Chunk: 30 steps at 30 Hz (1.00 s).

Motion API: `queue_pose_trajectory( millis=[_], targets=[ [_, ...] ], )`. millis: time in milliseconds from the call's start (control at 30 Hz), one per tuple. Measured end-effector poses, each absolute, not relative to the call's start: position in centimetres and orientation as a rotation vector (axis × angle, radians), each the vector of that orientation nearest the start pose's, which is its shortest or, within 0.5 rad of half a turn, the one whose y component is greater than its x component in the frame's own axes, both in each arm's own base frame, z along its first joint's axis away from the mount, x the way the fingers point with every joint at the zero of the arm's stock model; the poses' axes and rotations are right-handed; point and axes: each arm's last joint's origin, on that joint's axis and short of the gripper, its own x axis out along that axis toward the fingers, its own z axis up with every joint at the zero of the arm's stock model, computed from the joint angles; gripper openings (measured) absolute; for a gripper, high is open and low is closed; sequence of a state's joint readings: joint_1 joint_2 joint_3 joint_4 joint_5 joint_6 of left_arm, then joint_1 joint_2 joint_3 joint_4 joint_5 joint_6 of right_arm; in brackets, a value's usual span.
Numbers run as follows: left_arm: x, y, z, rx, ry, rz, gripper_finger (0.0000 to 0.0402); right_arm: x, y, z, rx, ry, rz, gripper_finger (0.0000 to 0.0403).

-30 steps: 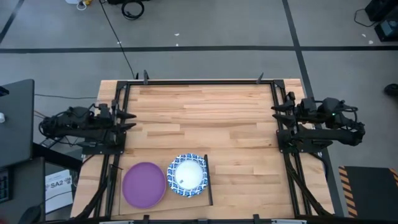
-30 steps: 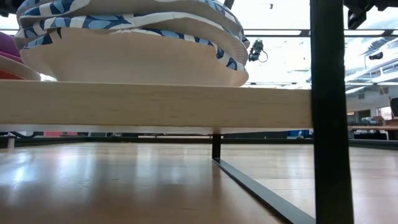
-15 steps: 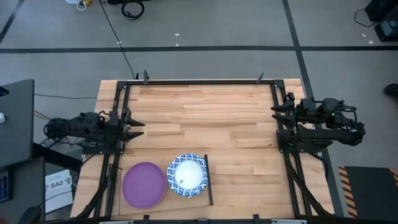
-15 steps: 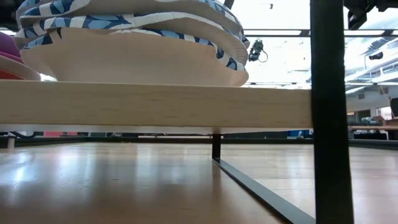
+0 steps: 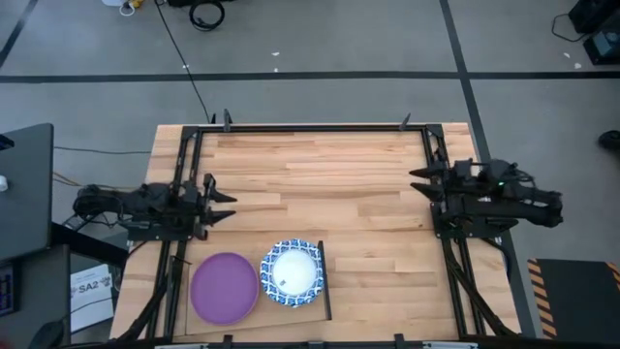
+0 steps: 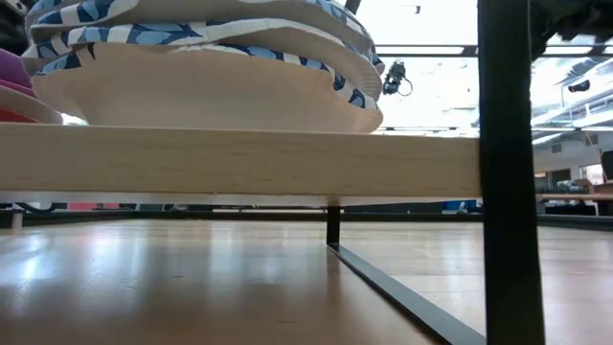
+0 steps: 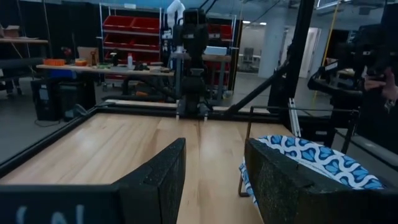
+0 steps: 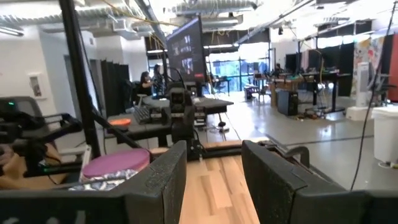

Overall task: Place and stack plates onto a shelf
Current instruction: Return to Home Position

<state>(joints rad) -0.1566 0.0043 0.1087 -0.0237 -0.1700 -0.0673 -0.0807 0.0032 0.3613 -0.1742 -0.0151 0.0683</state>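
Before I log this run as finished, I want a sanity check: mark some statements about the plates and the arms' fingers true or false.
1. The purple plate tops the stack nearer the left arm. True.
2. The left arm's fingers grip a plate. False: they are open and empty, at the table's left edge.
3. The blue patterned plate lies on the bare tabletop. False: it tops a stack on the shelf.
4. The right arm's fingers, at the table's right edge, are open. True.

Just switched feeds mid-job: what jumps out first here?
Two stacks sit side by side on the shelf, at the lower edge of the table in the high view: a purple plate tops the left one, blue-patterned plates form the right. The left gripper and right gripper hang open and empty at the table's sides.
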Motion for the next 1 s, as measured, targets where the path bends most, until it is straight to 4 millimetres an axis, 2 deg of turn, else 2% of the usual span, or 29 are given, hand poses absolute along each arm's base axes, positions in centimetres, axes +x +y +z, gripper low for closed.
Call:
queue_pose_trajectory(
  millis=[333,867,1000],
  targets=[
    [9.6,-1.0,17.5,-0.045,-0.092,0.015,0.0171,8.2,-0.9,22.1,0.074,-0.171,-0.15,0.0161],
    [9.6,-1.0,17.6,0.051,-0.1,0.033,0.0171,9.6,-1.1,18.1,0.087,-0.166,-0.169,0.0161],
    [9.6,-1.0,17.6,0.047,-0.1,0.032,0.0171,9.7,-1.1,17.8,0.105,-0.138,-0.17,0.0161]
  ],
)
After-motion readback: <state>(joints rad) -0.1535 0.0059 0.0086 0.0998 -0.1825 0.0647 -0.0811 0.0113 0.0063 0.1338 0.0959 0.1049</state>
